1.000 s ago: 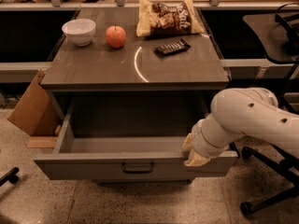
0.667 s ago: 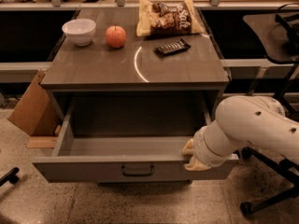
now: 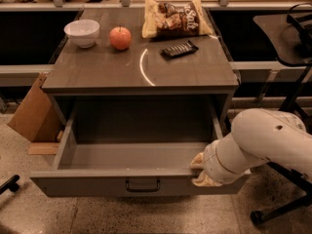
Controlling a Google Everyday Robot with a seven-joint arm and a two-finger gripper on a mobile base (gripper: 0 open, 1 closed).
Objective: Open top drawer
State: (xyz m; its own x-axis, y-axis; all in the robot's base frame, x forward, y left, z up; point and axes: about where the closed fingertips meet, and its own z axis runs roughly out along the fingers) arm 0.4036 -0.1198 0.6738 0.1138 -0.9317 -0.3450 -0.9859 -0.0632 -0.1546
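Observation:
The top drawer (image 3: 97, 183) stands pulled far out of the brown cabinet (image 3: 141, 72). Its grey box is deep and nothing shows inside it. A dark bail handle (image 3: 143, 185) sits centred on the grey front. My gripper (image 3: 200, 170) is at the right end of the drawer front, at its top edge. The white arm (image 3: 263, 145) reaches in from the right and hides the front's right end. No lower drawers are in view.
On the cabinet top are a white bowl (image 3: 82, 32), a red apple (image 3: 120, 37), a chip bag (image 3: 175, 17) and a dark bar (image 3: 179, 48). A cardboard box (image 3: 33, 116) leans at the left. A chair base (image 3: 273, 209) stands at the right.
The drawer has come a little further out toward the camera. My gripper and arm moved with the drawer front, staying at its right end.

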